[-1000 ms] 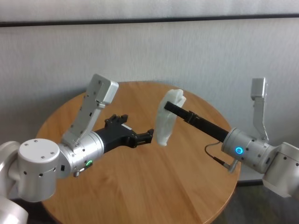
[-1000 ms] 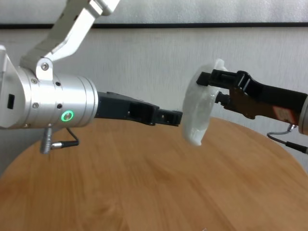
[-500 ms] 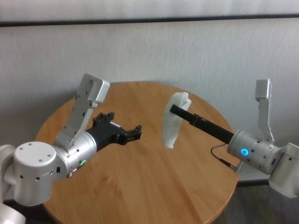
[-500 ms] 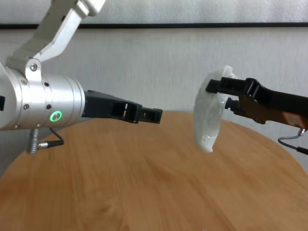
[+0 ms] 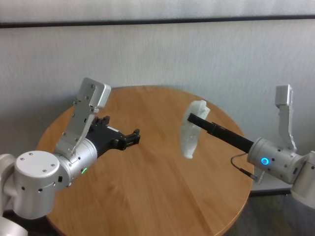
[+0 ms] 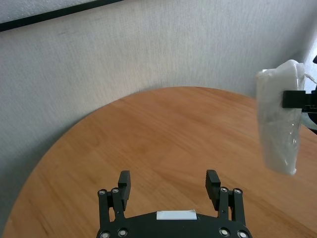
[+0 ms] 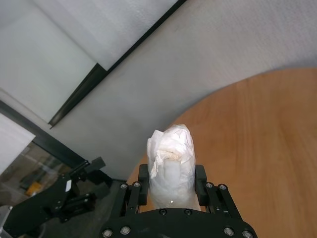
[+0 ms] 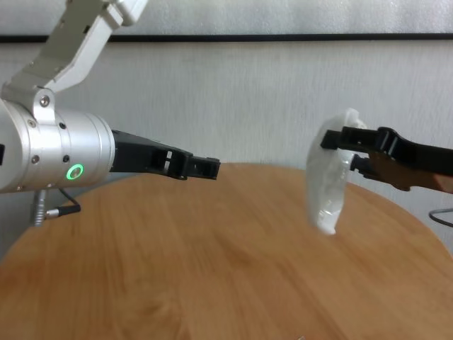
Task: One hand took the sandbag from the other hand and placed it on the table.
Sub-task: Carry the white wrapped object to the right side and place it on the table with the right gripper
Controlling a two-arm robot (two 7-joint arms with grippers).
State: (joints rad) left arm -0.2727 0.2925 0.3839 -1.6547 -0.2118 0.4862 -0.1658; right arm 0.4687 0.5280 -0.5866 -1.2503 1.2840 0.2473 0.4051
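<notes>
the right gripper (image 5: 193, 117), on the silver wrist with the blue glowing ring, reaches in over the right side of the round wooden table (image 5: 147, 196) with its black fingers (image 8: 340, 138) clamped on the upper end of the white sandbag (image 5: 190, 131). the sandbag hangs down from that grip, lumpy and a little curved, with its lower end above the tabletop and not touching the wood, as the chest view shows (image 8: 327, 180). in the right wrist view the crinkled top of the bag (image 7: 171, 153) sticks up between the two fingers, which sit against its sides. the left gripper (image 5: 132, 136), on the wrist with the green ring, is held over the left part of the table, pointing toward the bag but well apart from it. its two fingers (image 6: 124, 179) stand spread wide with nothing between them, clear to see in the left wrist view, where bare wood-grain tabletop (image 6: 163, 134) lies ahead and the hanging sandbag (image 6: 280, 124) shows farther off. behind the table runs a pale textured wall (image 5: 157, 54) with a dark strip (image 5: 157, 22) along its upper part.
</notes>
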